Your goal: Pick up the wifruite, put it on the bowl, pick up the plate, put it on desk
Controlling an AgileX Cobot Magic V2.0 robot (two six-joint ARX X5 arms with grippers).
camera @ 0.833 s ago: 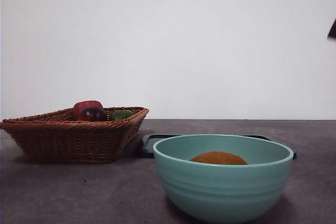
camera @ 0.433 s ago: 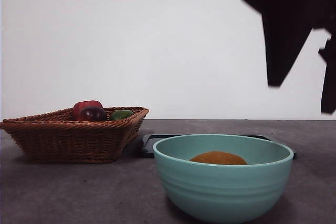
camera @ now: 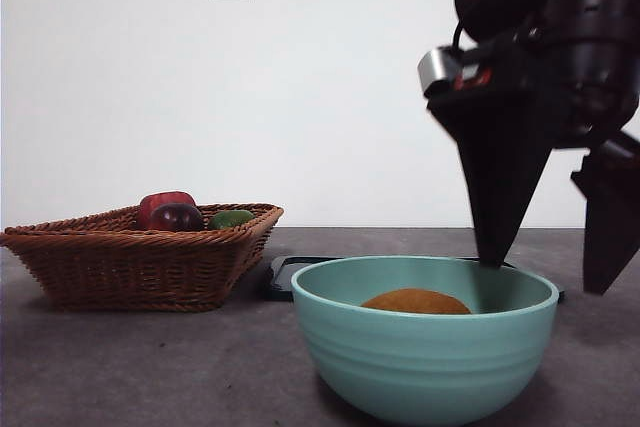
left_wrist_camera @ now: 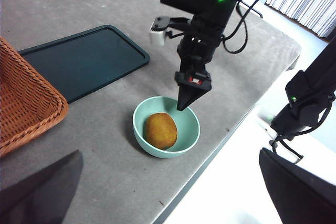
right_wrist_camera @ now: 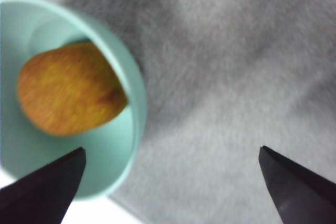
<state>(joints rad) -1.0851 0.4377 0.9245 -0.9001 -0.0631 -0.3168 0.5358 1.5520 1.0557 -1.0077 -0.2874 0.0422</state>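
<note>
Since the fruit already lies where it belongs, the step in hand looks like the plate pickup.

Wifruite (camera: 416, 301): resting inside the bowl (camera: 425, 359), near its middle, touched by nothing.
Bowl: on the desk (camera: 150, 367), near the front edge.
Right gripper (camera: 548, 267): jaws spread wide, empty, one tip over the bowl's rim, the other outside it.
Plate (left_wrist_camera: 81, 60): apparently the bowl itself, with the fruit in it.
Advice: lower astride the bowl's rim, then close on it and lift the bowl.
Left gripper (left_wrist_camera: 168, 192): high, wide open, empty, waiting.
</note>
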